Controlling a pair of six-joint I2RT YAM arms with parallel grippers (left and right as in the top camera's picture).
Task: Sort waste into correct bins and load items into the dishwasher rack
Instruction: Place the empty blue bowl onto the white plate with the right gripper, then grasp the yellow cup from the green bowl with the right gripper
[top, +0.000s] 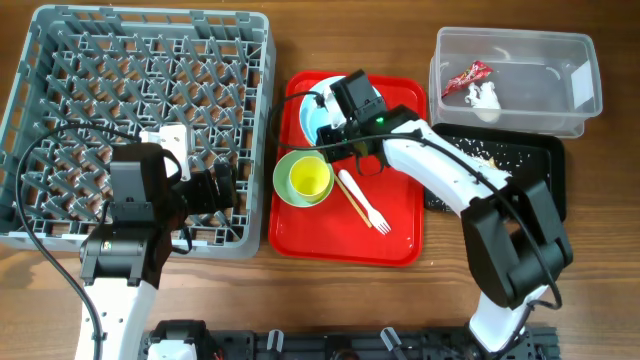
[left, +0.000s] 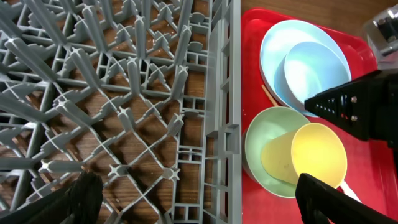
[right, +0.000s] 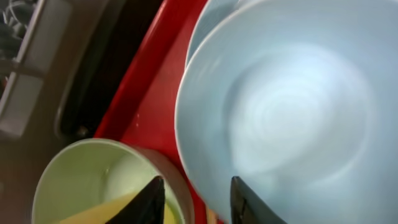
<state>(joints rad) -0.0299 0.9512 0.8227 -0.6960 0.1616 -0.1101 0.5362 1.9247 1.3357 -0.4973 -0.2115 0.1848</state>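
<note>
- Step, I'd say: dish loading. Red wrapper + tissue already in clear tub.
- Right end effector part-open, nearing rim of yellow cup, no pinch yet. Pale blue bowl sits on pale blue plate, on red tray.
- Left end effector fully open, empty, over dishwasher rack edge.
- Next, prob.: close on cup rim, lift, carry to rack.
- No readable writing.

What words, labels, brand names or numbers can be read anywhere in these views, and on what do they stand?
No text is legible in any of the three views.
red wrapper in the clear tub: any print is too small to read.
white sticker on the tub's right wall: too small and blurred to tell whether it carries writing.
The rack, tray, bowls and fork show no markings.
</note>
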